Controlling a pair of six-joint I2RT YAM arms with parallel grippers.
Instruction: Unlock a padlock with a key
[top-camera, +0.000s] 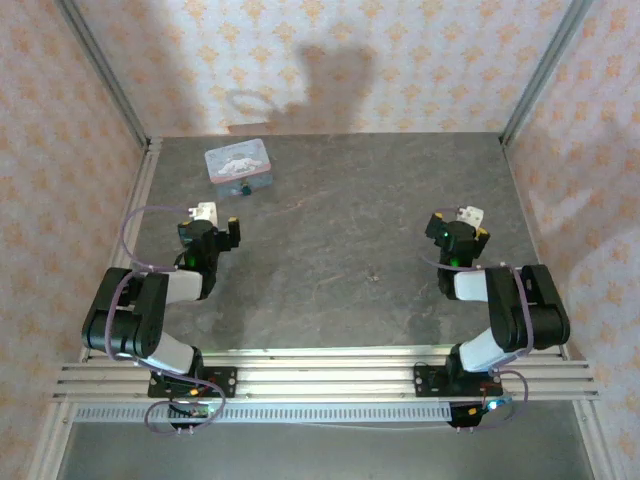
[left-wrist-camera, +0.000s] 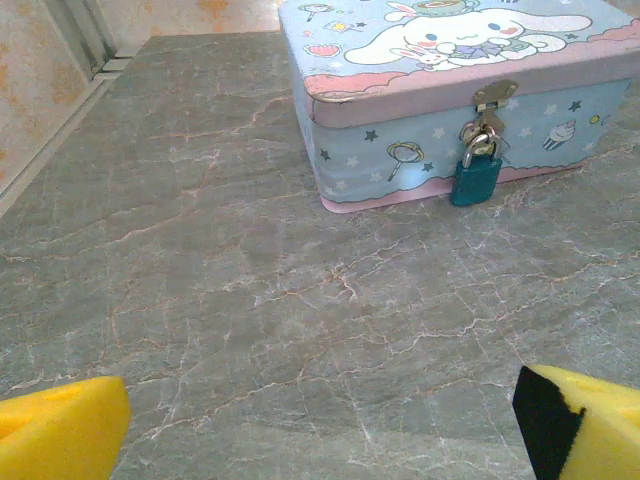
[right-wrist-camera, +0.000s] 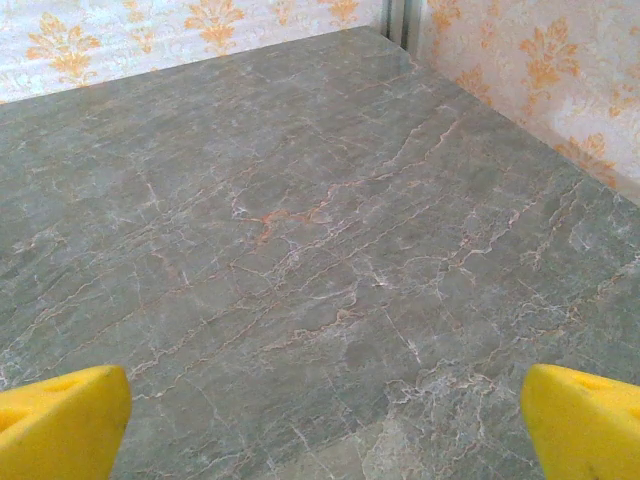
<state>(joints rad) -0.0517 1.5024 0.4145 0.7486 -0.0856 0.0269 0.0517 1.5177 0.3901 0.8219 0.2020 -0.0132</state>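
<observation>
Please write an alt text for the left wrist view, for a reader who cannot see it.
A small dark teal padlock hangs on the clasp of a pastel cartoon tin box, which sits on a grey marbled table. The left gripper is open, its yellow fingers at the bottom corners.

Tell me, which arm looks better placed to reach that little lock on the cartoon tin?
Left, probably. The left gripper sits nearer the tin, its camera facing the padlock directly; the right gripper faces the table far from it.
</observation>
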